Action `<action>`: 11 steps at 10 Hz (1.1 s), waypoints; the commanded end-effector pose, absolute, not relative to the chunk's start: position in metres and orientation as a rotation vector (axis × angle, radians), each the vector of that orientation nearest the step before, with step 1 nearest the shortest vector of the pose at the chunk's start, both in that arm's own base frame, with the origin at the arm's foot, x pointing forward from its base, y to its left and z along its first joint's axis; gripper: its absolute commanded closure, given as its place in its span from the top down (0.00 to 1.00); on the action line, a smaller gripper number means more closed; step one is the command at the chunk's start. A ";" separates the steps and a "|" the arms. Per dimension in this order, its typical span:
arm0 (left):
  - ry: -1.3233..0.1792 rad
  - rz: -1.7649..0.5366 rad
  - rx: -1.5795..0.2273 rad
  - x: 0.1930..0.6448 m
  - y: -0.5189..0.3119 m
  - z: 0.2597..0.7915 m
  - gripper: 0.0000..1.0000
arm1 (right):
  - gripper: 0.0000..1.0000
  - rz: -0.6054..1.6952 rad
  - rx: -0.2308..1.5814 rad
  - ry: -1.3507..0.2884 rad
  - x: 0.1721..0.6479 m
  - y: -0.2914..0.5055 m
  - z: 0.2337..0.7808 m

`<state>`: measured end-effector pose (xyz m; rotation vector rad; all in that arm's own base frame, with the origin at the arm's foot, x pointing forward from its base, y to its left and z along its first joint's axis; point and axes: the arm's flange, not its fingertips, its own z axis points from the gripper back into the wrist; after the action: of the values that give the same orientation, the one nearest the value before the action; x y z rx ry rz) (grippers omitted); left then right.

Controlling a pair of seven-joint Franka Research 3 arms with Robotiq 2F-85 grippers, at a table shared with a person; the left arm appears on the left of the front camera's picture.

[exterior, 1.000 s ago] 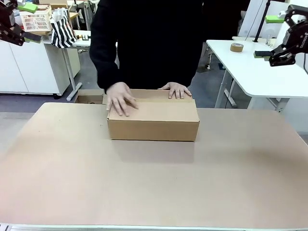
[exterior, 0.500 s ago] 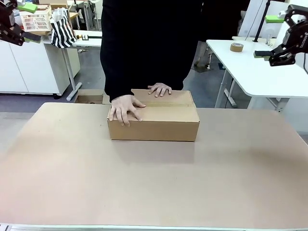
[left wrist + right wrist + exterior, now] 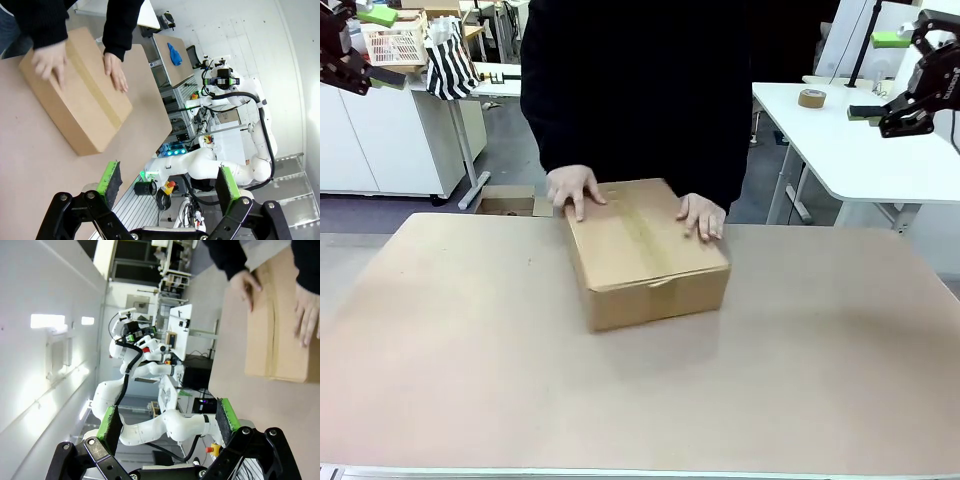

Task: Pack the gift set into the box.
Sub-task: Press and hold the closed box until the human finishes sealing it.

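Left gripper (image 3: pixel 170 181) and right gripper (image 3: pixel 167 424) hang with green pads spread wide, gripping nothing, high at 10 and 2 o'clock in the front view. On the brown table (image 3: pixel 440 380) the cardboard box (image 3: pixel 645 255) lies closed, just past centre toward 12 o'clock. It sits skewed, with its tape seam running roughly from 5 to 11 o'clock. A person rests one hand (image 3: pixel 575 188) on its 11 o'clock corner and the other hand (image 3: pixel 703 215) on its right edge. Beyond, at 2 o'clock, a tape roll (image 3: pixel 811 98) sits on a white side table (image 3: pixel 860 160).

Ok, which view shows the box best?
Front view: the box lies whole near the middle, top and one side plain. The left wrist view shows it rolled, off-centre; the right wrist view crops it at the edge.
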<state>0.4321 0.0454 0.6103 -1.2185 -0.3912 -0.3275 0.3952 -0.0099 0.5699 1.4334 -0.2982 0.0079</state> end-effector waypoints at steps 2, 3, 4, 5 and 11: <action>-0.379 -0.326 -1.216 0.428 0.047 0.612 1.00 | 1.00 -0.001 1.423 -0.289 0.396 -0.010 0.573; -0.379 -0.326 -1.216 0.428 0.047 0.612 1.00 | 1.00 -0.001 1.423 -0.289 0.396 -0.010 0.573; -0.379 -0.326 -1.216 0.428 0.047 0.612 1.00 | 1.00 -0.001 1.423 -0.289 0.396 -0.010 0.573; -0.379 -0.326 -1.216 0.428 0.047 0.612 1.00 | 1.00 -0.001 1.423 -0.289 0.396 -0.010 0.573; -0.379 -0.326 -1.216 0.428 0.047 0.612 1.00 | 1.00 -0.001 1.423 -0.289 0.396 -0.010 0.573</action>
<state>0.4321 0.0454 0.6103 -1.2185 -0.3912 -0.3275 0.3952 -0.0099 0.5699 1.4334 -0.2982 0.0079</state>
